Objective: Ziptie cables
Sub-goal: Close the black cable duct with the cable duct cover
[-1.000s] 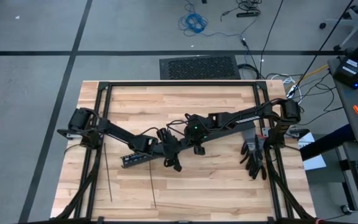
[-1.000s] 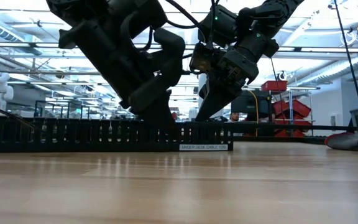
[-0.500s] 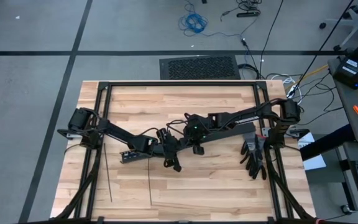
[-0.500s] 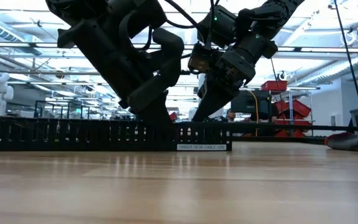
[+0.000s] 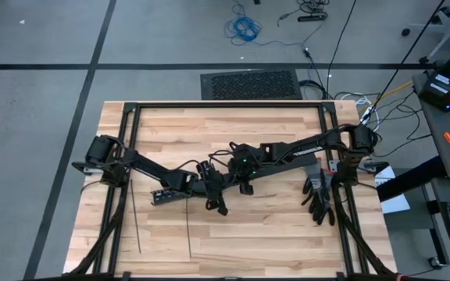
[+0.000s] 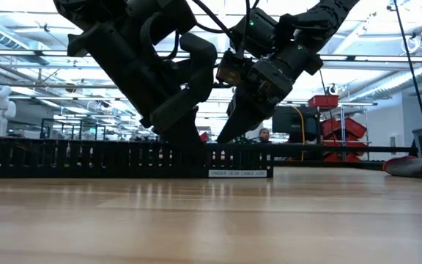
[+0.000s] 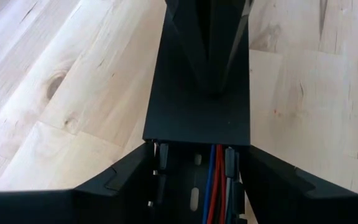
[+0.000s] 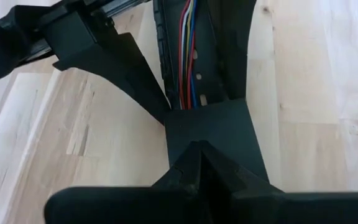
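Near the middle of the wooden worktop (image 5: 248, 226) both arms meet over a long black slotted duct (image 6: 86, 158). The left end effector (image 5: 209, 186) sits astride the duct, one dark finger (image 7: 114, 180) on each side wall, closed part-way onto it. The cables (image 7: 216, 180), thin red, blue and white wires, lie inside the duct's channel between those fingers; in the right wrist view the same wires (image 8: 187, 56) run along the channel and disappear under a flat black cover (image 8: 213, 134) that caps the stretch of duct beyond them. The right end effector (image 5: 246, 186) comes in from the other side with its fingers pressed together into a narrow point, and that tip rests on the cover's top face, holding nothing that can be seen. In the low view the duct stands on the worktop with a small white label (image 6: 239, 173) at its right end. The zipties (image 5: 137, 218), two thin dark strips, lie on the worktop, one left of the duct, the other running from the duct's front edge toward the front. A pair of black gloves (image 5: 319, 195) lies by the right arm's base
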Tool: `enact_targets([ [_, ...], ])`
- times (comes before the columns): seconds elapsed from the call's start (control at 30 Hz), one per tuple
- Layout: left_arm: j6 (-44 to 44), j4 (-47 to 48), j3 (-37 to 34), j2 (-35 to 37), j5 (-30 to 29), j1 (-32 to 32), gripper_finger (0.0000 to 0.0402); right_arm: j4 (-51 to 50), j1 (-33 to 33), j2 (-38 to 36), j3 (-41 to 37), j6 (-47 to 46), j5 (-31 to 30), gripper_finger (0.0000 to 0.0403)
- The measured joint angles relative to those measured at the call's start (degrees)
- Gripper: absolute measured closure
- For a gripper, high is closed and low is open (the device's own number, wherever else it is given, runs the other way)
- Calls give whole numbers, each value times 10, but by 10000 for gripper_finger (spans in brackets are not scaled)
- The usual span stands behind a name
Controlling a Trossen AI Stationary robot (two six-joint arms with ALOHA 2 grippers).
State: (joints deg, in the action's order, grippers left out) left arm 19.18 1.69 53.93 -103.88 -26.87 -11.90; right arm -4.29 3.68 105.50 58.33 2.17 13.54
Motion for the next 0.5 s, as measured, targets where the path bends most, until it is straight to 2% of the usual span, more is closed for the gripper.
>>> enact_targets([
  [0.3, -4, 2, 0, 2, 1, 0, 178, 17, 0, 16, 1, 0, 5, 403],
  [0.4, -13, 4, 0, 3, 11, 1, 159, 23, 0, 18, 1, 0, 5, 403],
  [0.5, -13, 12, 0, 3, 23, 5, 122, 29, 0, 19, 1, 0, 5, 403],
])
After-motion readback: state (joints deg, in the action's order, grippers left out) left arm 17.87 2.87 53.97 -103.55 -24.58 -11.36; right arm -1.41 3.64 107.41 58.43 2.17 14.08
